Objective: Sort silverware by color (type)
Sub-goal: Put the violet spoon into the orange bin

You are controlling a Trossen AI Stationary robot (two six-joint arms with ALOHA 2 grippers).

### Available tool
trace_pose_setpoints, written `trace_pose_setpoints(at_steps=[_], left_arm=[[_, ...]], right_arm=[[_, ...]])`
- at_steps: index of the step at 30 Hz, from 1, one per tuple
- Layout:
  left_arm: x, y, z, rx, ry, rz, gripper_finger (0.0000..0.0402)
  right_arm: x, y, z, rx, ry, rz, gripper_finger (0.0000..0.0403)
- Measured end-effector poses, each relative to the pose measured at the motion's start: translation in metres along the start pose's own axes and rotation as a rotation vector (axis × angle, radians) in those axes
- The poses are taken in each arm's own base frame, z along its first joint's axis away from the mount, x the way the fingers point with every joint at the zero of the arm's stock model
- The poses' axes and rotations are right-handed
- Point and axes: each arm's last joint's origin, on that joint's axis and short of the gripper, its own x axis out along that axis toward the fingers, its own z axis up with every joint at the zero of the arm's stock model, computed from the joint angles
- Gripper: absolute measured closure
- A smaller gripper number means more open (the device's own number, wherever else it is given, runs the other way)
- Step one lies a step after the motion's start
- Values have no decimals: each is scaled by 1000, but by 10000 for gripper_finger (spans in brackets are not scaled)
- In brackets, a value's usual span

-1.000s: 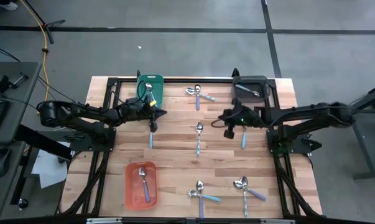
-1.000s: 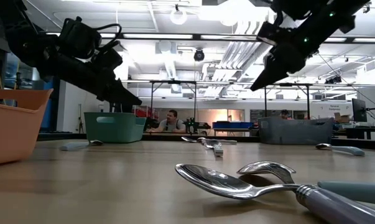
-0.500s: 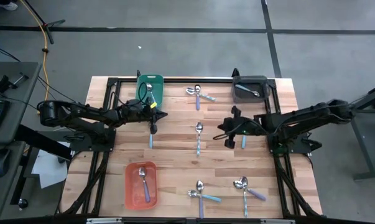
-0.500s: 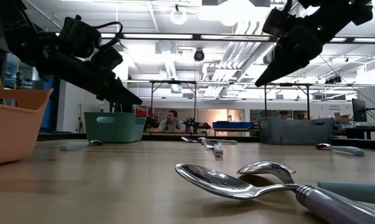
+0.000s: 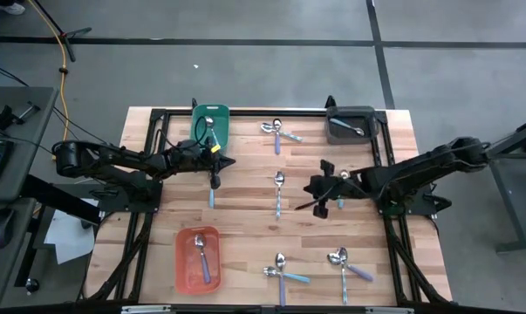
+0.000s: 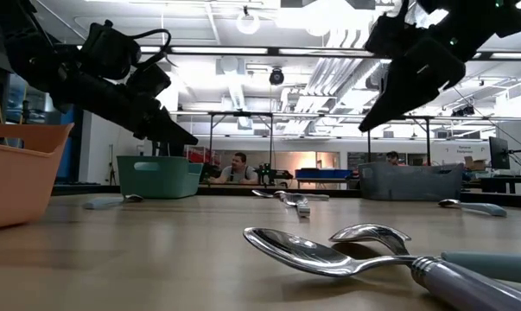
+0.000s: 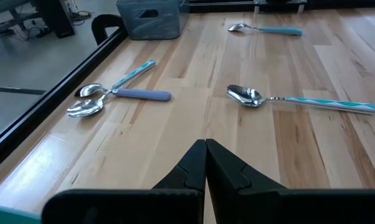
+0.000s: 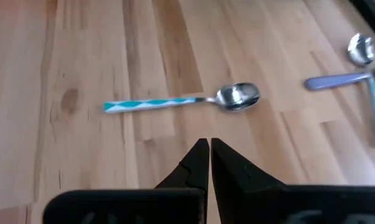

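The silverware lies scattered on the wooden table. A teal-patterned spoon lies in the middle, a crossed pair at the far side, and one spoon below my left gripper. Another lies by the right arm, and two crossed pairs lie at the near edge. My left gripper is shut and empty, above the table beside the teal bin. My right gripper is shut and empty. It hovers just right of the middle spoon.
The teal bin at the far left and the grey bin at the far right hold one spoon each. The orange bin at the near left holds a purple-handled spoon. Bare wood lies between the spoons. People sit in the room behind.
My right gripper has swung from beside the grey bin toward the table's near edge, sinking a little, and now hangs close to the middle spoon. It has stayed shut. No spoon has moved.
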Motion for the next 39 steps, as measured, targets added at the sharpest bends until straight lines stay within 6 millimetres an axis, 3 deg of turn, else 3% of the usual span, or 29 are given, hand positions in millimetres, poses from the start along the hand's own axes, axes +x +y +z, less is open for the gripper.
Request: trace_pose_setpoints(at_steps=[12, 33, 39], left_arm=[[0, 0, 0, 1, 0, 0, 401], [0, 0, 0, -9, -1, 1, 401], [0, 0, 0, -11, -1, 0, 401]], right_arm=[[-2, 23, -8, 61, 25, 63, 402], [-31, 73, -33, 180, 60, 158, 402], [-37, 79, -43, 209, 121, 168, 376]])
